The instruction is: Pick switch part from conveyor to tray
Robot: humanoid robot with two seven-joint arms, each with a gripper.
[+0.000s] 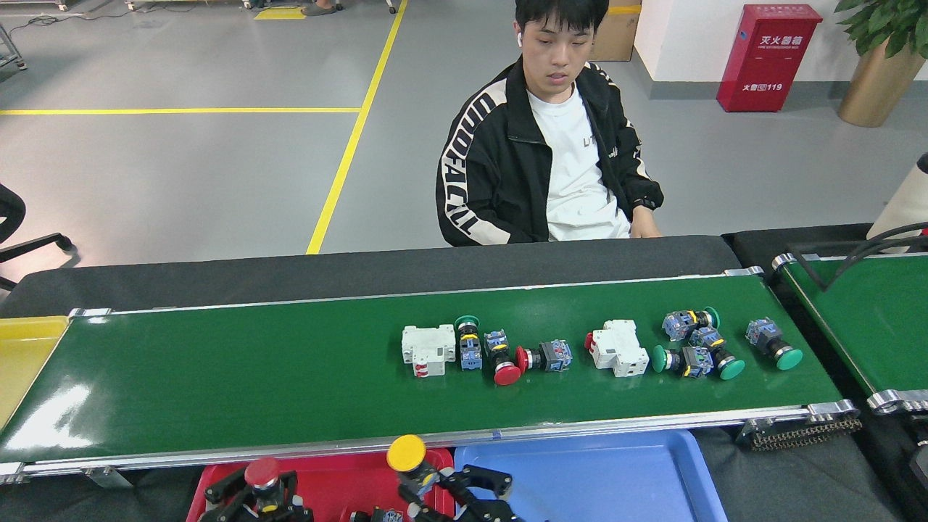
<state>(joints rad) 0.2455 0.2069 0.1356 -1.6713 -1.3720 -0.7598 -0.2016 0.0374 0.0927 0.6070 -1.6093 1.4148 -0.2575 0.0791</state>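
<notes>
A switch sits clamped in one of the black end effectors: left end effector (pixel 262 499) grips a red-capped push-button switch (pixel 262 473) over the red plastic tray (pixel 341 484); right end effector (pixel 453 493) is releasing a yellow-capped push-button switch (pixel 407 455) (tray boundary). More parts lie on the glossy dark-green conveyor (pixel 217 377).

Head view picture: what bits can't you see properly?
- Red tray: the bottom edge and both grippers hide most of its inside.
- Left gripper, around a red button: cut off by the bottom edge.
- Right gripper, beside a yellow button: grip unclear, cut off below.
- Side belt: cut by the right edge.
</notes>
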